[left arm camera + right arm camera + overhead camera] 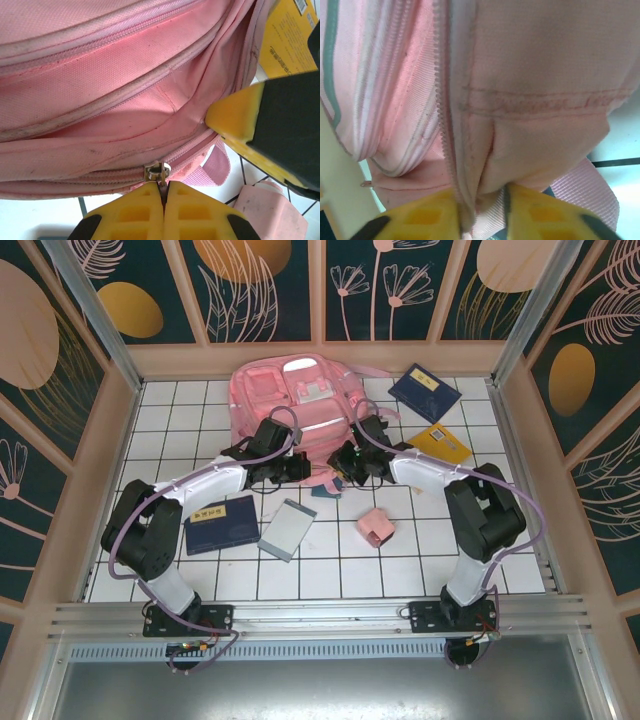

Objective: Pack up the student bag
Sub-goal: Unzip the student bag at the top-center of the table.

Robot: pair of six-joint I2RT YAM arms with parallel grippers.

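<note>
Our large soft pink fabric backpack (285, 405) lies at the white tiled surface's (420, 560) far side. Our left end effector (164, 186) clamps its metal zipper pull (158, 171), and our right end effector (481, 200) is closing on its fabric.

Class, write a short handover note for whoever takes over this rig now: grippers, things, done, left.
Left gripper: shut on the zipper pull.
Right gripper: closing on the student bag fabric beside the zip.
Blue book, second blue book, yellow book, grey pad and pink box: on the table, outside the bag.
Done: zip gripped.
Left: open it, pack everything.
</note>
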